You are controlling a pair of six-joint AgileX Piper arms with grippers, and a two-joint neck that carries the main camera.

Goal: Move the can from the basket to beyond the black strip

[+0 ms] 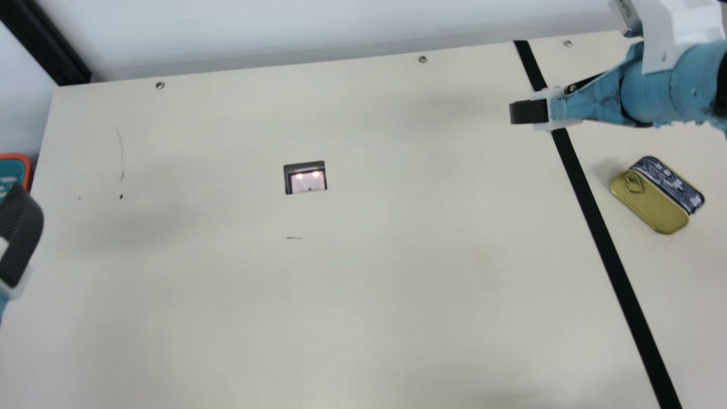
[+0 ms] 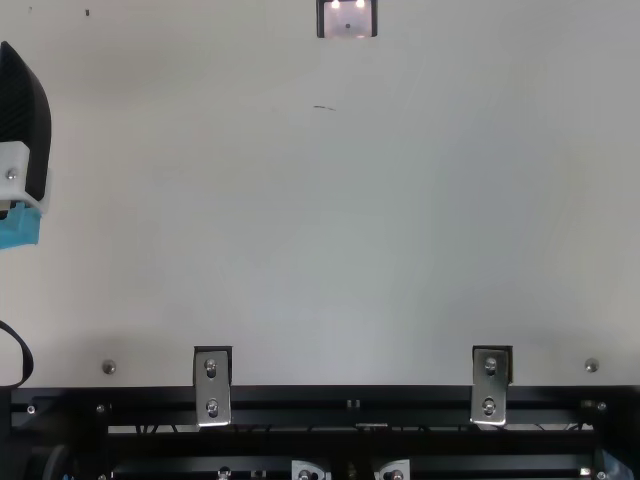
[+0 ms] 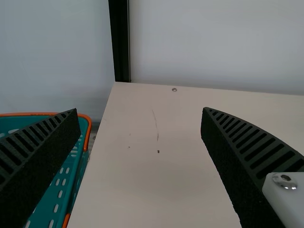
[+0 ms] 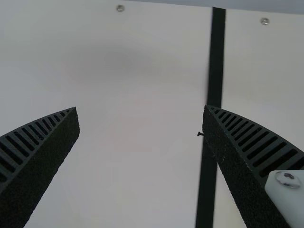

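The can [image 1: 650,196] lies flat on the counter [image 1: 397,284], beyond the black strip [image 1: 593,221] at the main view's right, near it but apart. It sits slantwise, its gold lid with the ring pull facing up and a dark blue patterned side showing.

The right end effector [image 1: 520,112] is over the counter at the strip's far part, farther back than the can; its forearm hides a short stretch of the strip in the main view. The right wrist view has its ribbed fingers spread wide, with the strip running behind one of them and a small dark mark at the strip's edge.

Well across, at the main view's left edge, is the left end effector [image 1: 21,233], its fingers wide apart in its own wrist view. It partly covers the basket [image 3: 88,126], which is beside the counter's left edge. The main view catches a corner of its orange rim; the left wrist view brings out its teal wall with rows of slots.

Between the arms, a shiny inset panel [image 1: 306,180] reflects lights. Screws line the far edge, near a black post [image 1: 48,45]. The top view adds two metal brackets [image 2: 212,385] on a black rail [image 2: 350,405] along the near edge.
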